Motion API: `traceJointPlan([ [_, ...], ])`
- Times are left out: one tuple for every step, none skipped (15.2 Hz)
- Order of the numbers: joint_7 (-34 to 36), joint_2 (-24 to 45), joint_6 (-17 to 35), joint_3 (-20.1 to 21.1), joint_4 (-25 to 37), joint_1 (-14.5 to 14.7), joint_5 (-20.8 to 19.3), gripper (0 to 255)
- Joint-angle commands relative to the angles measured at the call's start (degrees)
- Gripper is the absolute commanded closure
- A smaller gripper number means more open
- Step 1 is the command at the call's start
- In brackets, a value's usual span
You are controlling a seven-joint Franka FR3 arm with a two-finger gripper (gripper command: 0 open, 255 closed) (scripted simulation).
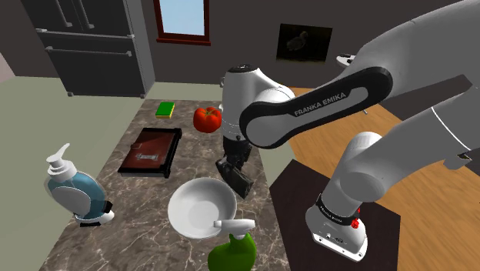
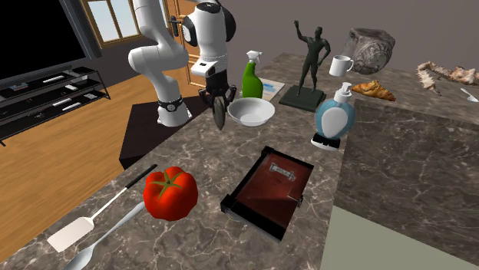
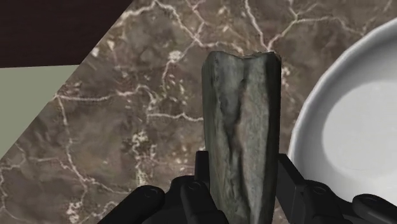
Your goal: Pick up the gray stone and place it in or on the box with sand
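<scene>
The black two-finger hand [image 3: 243, 191] pinches the gray, slab-like elongated stone [image 3: 242, 121] by its broad faces, one finger on either side of one end. That hold suits the shape: the narrow thickness fits between the fingers, and the flat faces give them something to press on. The stone hangs over the brown veined marble tabletop [image 3: 140, 95], close to the edge nearest the robot's stand and just beside the round white bowl [image 3: 356, 127]. It appears clear of the surface.

Its long axis runs at a slant to the fingers. The free end points away from the hand and down toward the tabletop, and a groove runs lengthwise along the visible face.

The shallow rectangular box with a black rim and reddish-brown inside [image 1: 150, 152] lies farther in from that edge, toward the tabletop's middle, apart from the stone. The carry across to the box looks like the step in hand. There the stone would likely need lowering end-first or tipping flat.
</scene>
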Motion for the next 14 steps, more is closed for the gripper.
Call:
traceJointPlan([
  [0.1, -1.1, -1.9, -0.4, 0.7, 0.1, -0.1, 255],
  [0.1, -1.6, -2.8, -0.6, 1.2, 0.1, -0.2, 255],
  [0.1, -2.1, -3.7, -0.8, 1.7, 0.1, -0.3, 255],
  [0.1, -2.5, -4.7, -1.0, 2.2, 0.1, -0.4, 255],
  [0.2, -2.9, -5.6, -1.2, 2.7, 0.1, -0.5, 255],
  [0.2, -3.3, -6.5, -1.5, 3.2, 0.1, -0.6, 255],
  [0.2, -3.7, -7.4, -1.7, 3.7, 0.1, -0.8, 255],
  [0.2, -4.0, -8.3, -1.9, 4.3, 0.1, -0.9, 255],
  [0.3, -4.4, -9.2, -2.1, 4.8, 0.1, -1.0, 255],
  [0.3, -4.7, -10.1, -2.3, 5.4, 0.0, -1.1, 255],
  [0.3, -5.0, -10.9, -2.5, 6.0, 0.0, -1.3, 255],
  [0.4, -5.3, -11.8, -2.7, 6.6, 0.0, -1.4, 255],
  [0.4, -5.5, -12.6, -2.9, 7.1, 0.0, -1.5, 255],
  [0.5, -5.8, -13.5, -3.0, 7.8, -0.1, -1.7, 255],
])
